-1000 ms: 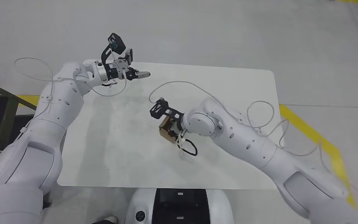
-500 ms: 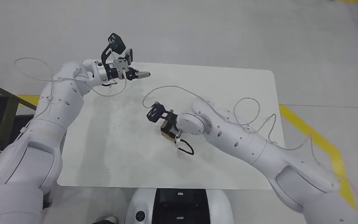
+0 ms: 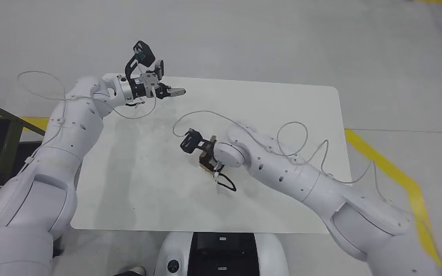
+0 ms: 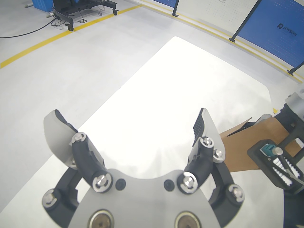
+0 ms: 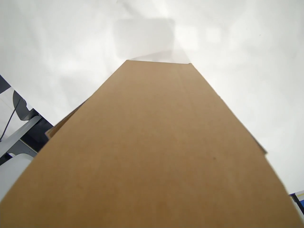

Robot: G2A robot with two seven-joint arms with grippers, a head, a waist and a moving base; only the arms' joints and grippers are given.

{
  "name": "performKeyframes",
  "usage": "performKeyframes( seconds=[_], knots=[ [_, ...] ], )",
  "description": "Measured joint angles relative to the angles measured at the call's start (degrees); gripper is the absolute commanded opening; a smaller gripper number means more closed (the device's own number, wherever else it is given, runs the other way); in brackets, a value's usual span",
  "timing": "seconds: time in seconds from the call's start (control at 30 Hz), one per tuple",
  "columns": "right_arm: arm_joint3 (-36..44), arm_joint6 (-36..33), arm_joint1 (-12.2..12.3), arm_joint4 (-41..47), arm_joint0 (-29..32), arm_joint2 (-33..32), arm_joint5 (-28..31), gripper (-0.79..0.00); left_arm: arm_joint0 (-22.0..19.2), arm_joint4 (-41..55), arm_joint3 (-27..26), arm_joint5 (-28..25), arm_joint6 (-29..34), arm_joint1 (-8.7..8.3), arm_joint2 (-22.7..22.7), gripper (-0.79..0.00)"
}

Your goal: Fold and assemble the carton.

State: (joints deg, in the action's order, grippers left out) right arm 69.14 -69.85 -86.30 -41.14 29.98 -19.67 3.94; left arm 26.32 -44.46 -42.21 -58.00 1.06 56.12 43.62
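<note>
Right gripper [image 3: 199, 148] clamps the brown cardboard carton [image 5: 152, 155], so I'd press squarely down; left gripper [image 4: 129, 119] gapes empty at eleven o'clock.

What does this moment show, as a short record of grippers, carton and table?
left gripper: open, empty, near the table's far left corner
right gripper: at the carton's upper end, mid-table
carton: brown, stood on end, lower end on or just above the table
table: white, rounded corners
task: not finished
</note>
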Motion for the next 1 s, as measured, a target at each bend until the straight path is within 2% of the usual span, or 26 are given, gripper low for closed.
performKeyframes(
  seconds=[0.3, 0.47, 0.73, 1.0],
  knots=[
    [-1.1, -1.2, -1.1, -1.3, 0.1, -0.4, 0.3, -0.785, 0.0, 0.0, 0.0, 0.0, 0.0, 0.0, 0.0, 0.0],
    [1.3, -2.6, -1.1, -3.0, -0.1, -1.3, -0.3, -0.785, 0.0, 0.0, 0.0, 0.0, 0.0, 0.0, 0.0, 0.0],
    [9.0, -7.0, 0.3, -5.2, 1.1, -4.6, -1.9, -0.785, 0.0, 0.0, 0.0, 0.0, 0.0, 0.0, 0.0, 0.0],
    [15.0, -8.7, 1.8, -5.8, 3.6, -8.7, -2.6, -0.785, 0.0, 0.0, 0.0, 0.0, 0.0, 0.0, 0.0, 0.0]
  ],
)
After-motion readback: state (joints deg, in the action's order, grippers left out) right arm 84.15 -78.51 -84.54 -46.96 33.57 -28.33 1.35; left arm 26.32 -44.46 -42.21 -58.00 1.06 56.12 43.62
